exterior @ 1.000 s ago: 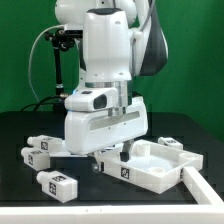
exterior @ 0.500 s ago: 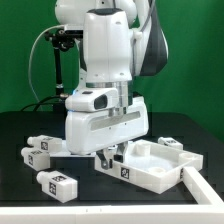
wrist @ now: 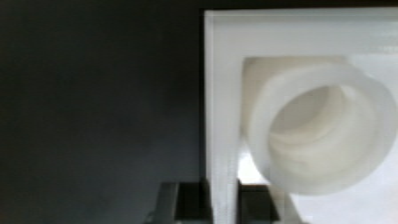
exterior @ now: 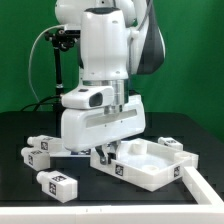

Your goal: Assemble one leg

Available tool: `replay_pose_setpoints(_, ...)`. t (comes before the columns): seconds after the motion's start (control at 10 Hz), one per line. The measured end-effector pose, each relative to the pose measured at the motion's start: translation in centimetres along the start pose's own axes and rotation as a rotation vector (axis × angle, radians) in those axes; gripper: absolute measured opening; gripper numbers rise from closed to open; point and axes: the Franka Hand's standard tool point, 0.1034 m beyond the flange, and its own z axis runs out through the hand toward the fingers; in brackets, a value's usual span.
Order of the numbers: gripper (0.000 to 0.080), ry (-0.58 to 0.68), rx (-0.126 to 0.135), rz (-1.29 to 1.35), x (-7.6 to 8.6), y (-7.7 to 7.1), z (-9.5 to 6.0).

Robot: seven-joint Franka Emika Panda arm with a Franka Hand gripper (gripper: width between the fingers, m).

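Remote check, one arm (exterior: 105, 60) on station.

1. Gripper (exterior: 108, 152): I see it lowered at the near corner of the panel (exterior: 160, 178), on the side toward the exterior view's left. In the wrist view the gripper (wrist: 221, 205) has its jaws astride the panel's raised rim (wrist: 222, 100), one dark finger (wrist: 182, 205) outside over the table (wrist: 89, 100), the other inside. I can make out no gap between either finger and the rim wall, so I record the jaws as clamped on the panel.

2. Panel: it lies flat on the table (exterior: 20, 200), rim upward, with a tag on the corner wall just below the gripper. The wrist view shows a round recess (wrist: 329, 130) inside that corner, just beside the rim.

3. Legs: none is in the jaws.
- The front leg (exterior: 56, 184) lies on its side on the table at the exterior view's left, well apart from the gripper, tags showing.
- The rear leg (exterior: 35, 153) lies behind it, partly hidden by the arm's body. I count three posts in that group, the front leg included.
- A far leg (exterior: 170, 145) shows behind the panel on the exterior view's right. I cannot tell whether it touches the panel.

4. No leg is fitted to the panel in either view.
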Motion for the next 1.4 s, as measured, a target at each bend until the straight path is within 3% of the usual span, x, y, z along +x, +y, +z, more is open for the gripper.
replay_pose_setpoints(0.1, 0.0051, -0.008, 0.0, 0.035, -0.9, 0.2, -0.2)
replay_pose_setpoints(0.3, 0.0051, -0.071, 0.061, 0.109, -2.2, 1.7, -0.4)
replay_pose_setpoints(0.4, 0.0052, -0.065, 0.057, 0.114, -1.7, 2.6, -0.9)
replay_pose_setpoints(0.6, 0.0052, -0.071, 0.063, 0.112, -2.0, 2.2, -0.5)
replay_pose_setpoints(0.7, 0.0052, -0.06, 0.05, 0.121, -2.1, 2.5, -0.3)
replay_pose_setpoints(0.9, 0.0052, -0.014, -0.006, 0.245, -3.3, 3.6, 0.3)
replay_pose_setpoints(1.0, 0.0052, -0.002, -0.015, 0.354, -3.8, 3.8, 0.4)
replay_pose_setpoints(1.1, 0.0052, -0.02, 0.017, 0.492, -3.8, 3.7, 0.4)
replay_pose_setpoints(1.2, 0.0052, -0.049, 0.067, 0.613, -3.5, 3.7, 0.4)
replay_pose_setpoints(1.3, 0.0052, -0.017, 0.036, 0.592, -3.0, 3.9, 0.4)
replay_pose_setpoints(1.4, 0.0052, -0.014, 0.032, 0.59, -3.0, 3.9, 0.4)
